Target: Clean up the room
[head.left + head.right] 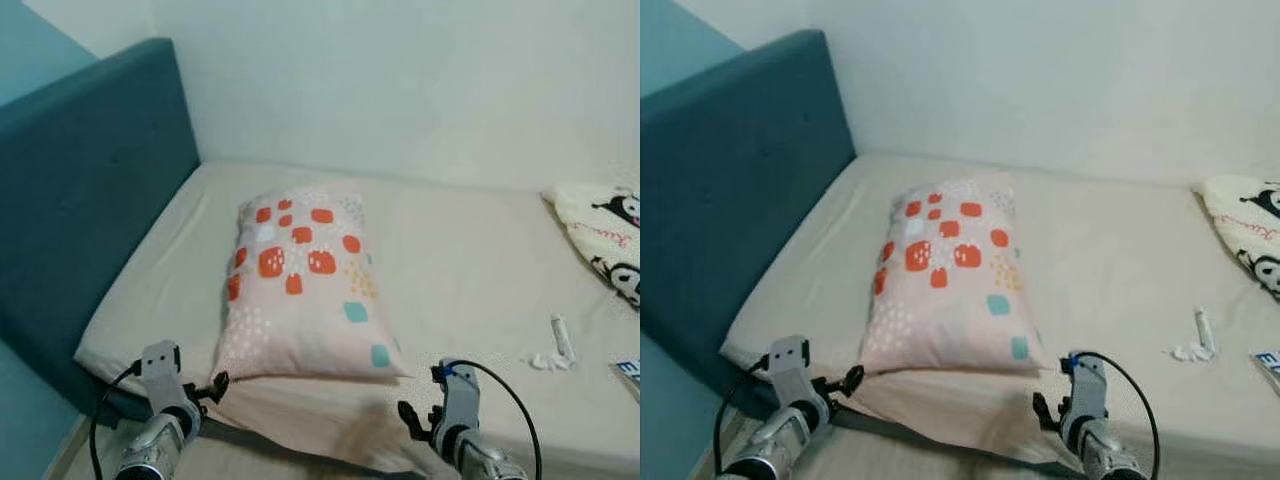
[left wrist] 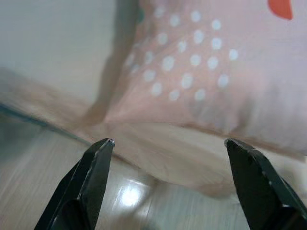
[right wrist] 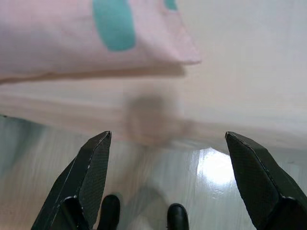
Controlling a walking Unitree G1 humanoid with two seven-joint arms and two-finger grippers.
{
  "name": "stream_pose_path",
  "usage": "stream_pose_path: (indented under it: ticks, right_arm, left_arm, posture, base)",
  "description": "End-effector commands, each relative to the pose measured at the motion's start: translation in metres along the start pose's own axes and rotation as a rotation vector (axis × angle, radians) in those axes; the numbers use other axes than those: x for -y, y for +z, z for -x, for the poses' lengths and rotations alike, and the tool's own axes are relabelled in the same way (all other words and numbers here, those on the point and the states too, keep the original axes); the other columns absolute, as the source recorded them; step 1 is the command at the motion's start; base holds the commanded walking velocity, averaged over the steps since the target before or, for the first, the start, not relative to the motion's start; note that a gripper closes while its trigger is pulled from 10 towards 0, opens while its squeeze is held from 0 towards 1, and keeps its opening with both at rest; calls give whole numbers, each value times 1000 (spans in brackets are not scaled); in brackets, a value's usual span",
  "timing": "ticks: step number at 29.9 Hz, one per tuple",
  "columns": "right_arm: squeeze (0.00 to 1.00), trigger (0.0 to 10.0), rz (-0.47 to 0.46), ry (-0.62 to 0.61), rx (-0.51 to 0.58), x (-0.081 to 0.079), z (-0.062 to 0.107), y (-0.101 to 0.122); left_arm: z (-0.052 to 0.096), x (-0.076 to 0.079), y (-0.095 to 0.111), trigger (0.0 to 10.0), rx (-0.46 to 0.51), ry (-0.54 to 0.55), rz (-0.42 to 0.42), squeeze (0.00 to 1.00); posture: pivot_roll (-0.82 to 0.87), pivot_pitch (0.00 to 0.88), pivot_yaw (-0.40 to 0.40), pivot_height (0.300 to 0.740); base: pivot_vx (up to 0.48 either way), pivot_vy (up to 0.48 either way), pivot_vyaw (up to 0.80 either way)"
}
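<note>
Left gripper [image 1: 215, 384] low at the near edge of the bed, fingers spread wide with nothing between them, just short of the pillow's near left corner; in the left wrist view its fingertips [image 2: 103, 146] frame the white-dotted corner of the pillow [image 2: 206, 76], not touching it. Right gripper [image 1: 412, 415] also low at the near edge, just below the pillow's near right corner, released, fingers apart; right wrist view shows its fingertips [image 3: 100, 143] over the glossy floor [image 3: 192, 191] with the pillow corner and the sheet edge ahead.

Pillow [image 1: 300, 285] is pale pink with orange-red squares, a few teal ones and white dots. It lies flat on the beige bed sheet [image 1: 470, 270], long axis running away from the robot, nearer the headboard side, its near end close to the mattress edge. Sheet hangs a little loose over that near edge under the pillow.

To the right on the sheet, well apart from the pillow: a small white tube [image 1: 562, 337] with crumpled white tissue [image 1: 545, 361] just beside it. A bit of something printed at the right border [image 1: 630, 370], can't tell what.

Far right: cream blanket with black-and-white cartoon figures [image 1: 605, 235], partly cut off. Teal upholstered headboard [image 1: 90, 190] runs along the left. White wall [image 1: 400, 80] behind the bed.
</note>
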State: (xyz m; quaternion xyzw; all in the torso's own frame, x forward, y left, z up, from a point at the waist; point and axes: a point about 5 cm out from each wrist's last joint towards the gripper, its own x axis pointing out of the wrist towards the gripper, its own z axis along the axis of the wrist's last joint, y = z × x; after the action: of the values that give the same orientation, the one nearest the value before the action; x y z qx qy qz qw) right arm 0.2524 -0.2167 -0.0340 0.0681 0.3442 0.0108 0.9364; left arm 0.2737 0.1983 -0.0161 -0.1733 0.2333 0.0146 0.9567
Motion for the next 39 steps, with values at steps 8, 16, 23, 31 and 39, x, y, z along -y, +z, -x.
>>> stream_pose_path:
  ticks: [8,16,23,31,39]
  right_arm:
    - [0,10000,-12,-18,-20,2,2,-7]
    - [0,10000,-57,-54,-32,7,4,-14]
    - [0,10000,-74,-94,-23,12,6,-13]
    - [0,10000,-129,-160,-27,26,11,-18]
    - [0,10000,-143,-188,-15,32,13,-17]
  left_arm:
    - [0,3,-2,10000,2,-23,15,0]
    - [-2,1,5,10000,19,-9,19,0]
    - [-4,2,14,10000,46,-20,30,0]
    - [-9,12,17,10000,56,-23,65,0]
    - [-11,19,15,10000,41,-28,90,0]
  posture:
    - [-10,41,-4,740]
    - [-14,52,7,740]
    - [-18,59,12,740]
    - [-28,66,15,740]
    - [-37,62,16,740]
  base:
    - [370,0,0]
    - [165,0,-391]
    - [0,0,0]
    - [0,0,-577]
    - [0,0,-759]
